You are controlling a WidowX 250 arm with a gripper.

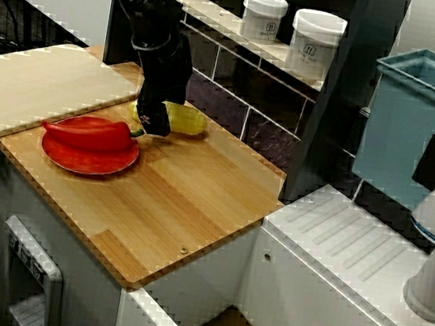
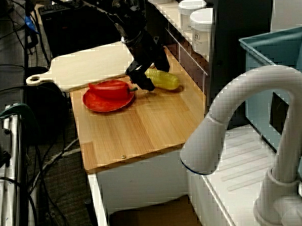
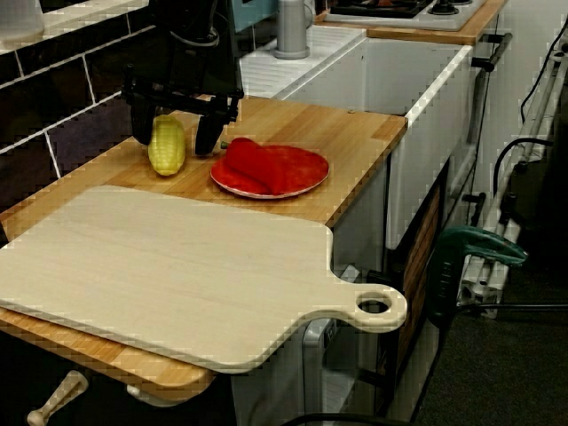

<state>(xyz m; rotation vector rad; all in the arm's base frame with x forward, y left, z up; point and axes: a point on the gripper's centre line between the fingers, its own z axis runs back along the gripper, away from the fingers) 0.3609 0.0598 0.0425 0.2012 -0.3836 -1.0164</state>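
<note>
The gripper (image 3: 173,140) has its jaws spread, one finger on either side of the yellow vegetable (image 3: 167,146) and not closed on it. The vegetable lies on the wooden counter (image 3: 355,133), just beside a red plate (image 3: 306,169) bearing a red pepper (image 3: 253,164). The labels on the white jars (image 1: 264,14) behind are too small to read.

Dark tiled wall (image 1: 226,107), wooden bench (image 1: 178,206), white drainer (image 1: 352,249), curved white tap (image 2: 256,82), teal bin (image 1: 402,133), three white tubs (image 1: 263,16), cables (image 2: 49,160) across floor (image 3: 497,382).
</note>
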